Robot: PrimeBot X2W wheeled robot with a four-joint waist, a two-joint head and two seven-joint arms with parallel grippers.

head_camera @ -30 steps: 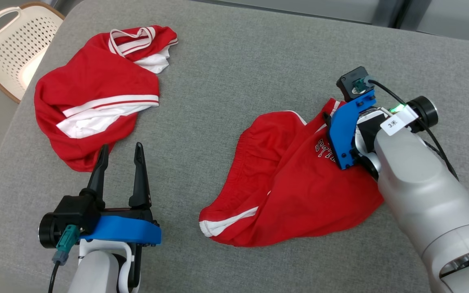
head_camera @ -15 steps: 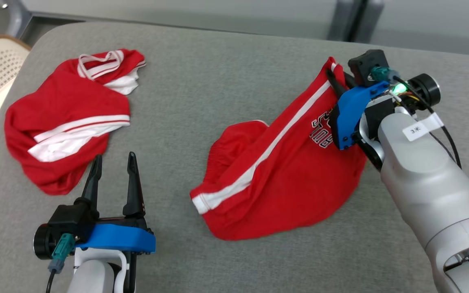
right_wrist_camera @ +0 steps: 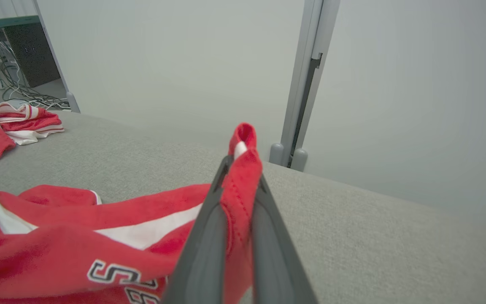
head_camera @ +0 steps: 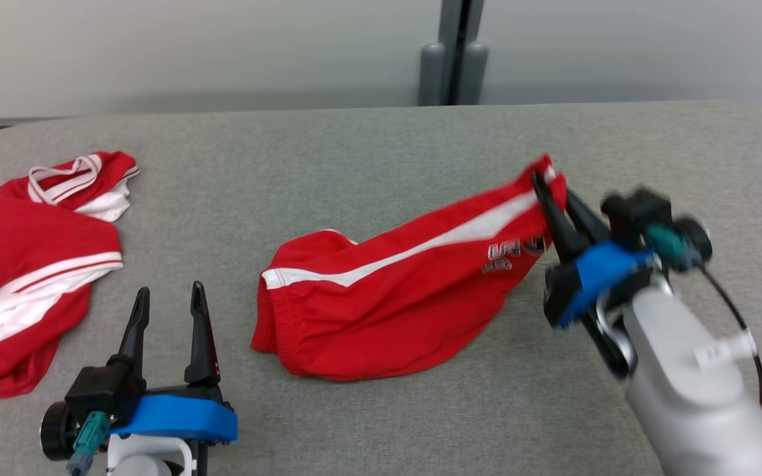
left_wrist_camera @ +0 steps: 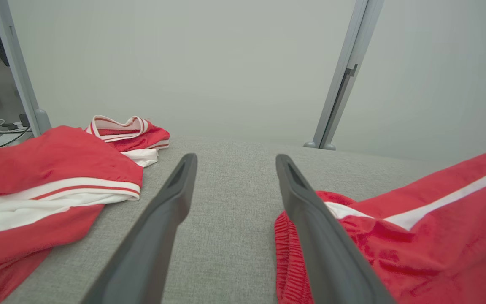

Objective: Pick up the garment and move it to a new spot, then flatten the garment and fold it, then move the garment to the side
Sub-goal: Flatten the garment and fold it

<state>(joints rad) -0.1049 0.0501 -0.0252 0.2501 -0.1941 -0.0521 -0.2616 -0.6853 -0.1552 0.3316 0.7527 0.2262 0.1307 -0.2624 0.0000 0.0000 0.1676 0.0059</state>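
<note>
Over table (head_camera: pixel 368 158), right pincer (head_camera: pixel 548 185) clamps hem of shorts (head_camera: pixel 381 297).

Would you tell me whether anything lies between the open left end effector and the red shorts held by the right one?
Nothing visible does: bare grey table separates the left end effector from the red shorts, which the right end effector grips. The other red garment lies to the left, outside that path.
</note>
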